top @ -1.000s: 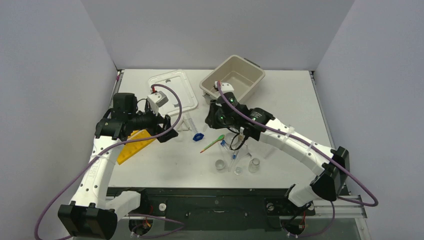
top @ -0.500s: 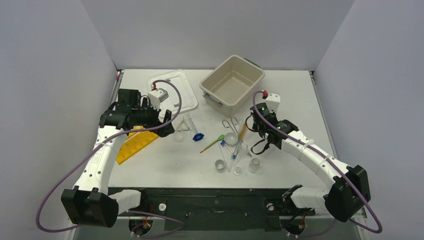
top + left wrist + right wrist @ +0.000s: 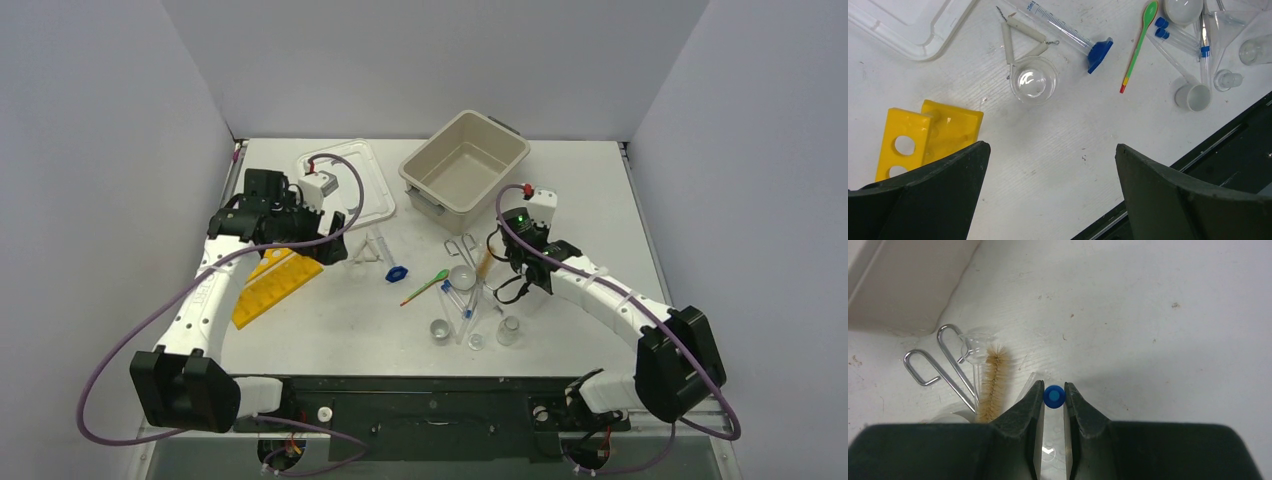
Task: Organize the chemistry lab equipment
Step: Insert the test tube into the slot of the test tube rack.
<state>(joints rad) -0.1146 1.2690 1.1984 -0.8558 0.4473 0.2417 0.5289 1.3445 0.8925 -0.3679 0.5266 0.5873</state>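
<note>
Pinching a blue-capped tube [image 3: 1054, 396] at their very tips, the right fingers [image 3: 1023, 415] are clenched on it. The cap shows end-on in the narrow gap and the clear body runs back between them. Whether the tube touches the bench [image 3: 1158, 305] I cannot tell. Just ahead of the tips and off to one side lies the brush [image 3: 993, 380], its bristles close to the outer edge of the nearer finger. The metal tongs [image 3: 940, 365] lie just past the brush, and farther ahead on that side is the wall of the beige tub [image 3: 903, 285].

The left fingers [image 3: 933, 190] are released and spread wide above the bench. The yellow holed tube rack [image 3: 928, 132] lies right at the tip of one finger, partly hidden under it. Ahead of the gap stands a small clear beaker [image 3: 1034, 82], with a white-sleeved wire triangle [image 3: 1018, 32] against its far rim. Beyond the beaker a graduated cylinder [image 3: 1058, 25] lies on its side, its blue base [image 3: 1099, 50] pointing toward the other finger's side. Farther that way lie a green spatula [image 3: 1140, 35], two more capped tubes [image 3: 1173, 37], a white cup [image 3: 1193, 96] and a small vial [image 3: 1228, 79]. A corner of the white lid [image 3: 903, 25] lies well ahead on the rack's side.
</note>
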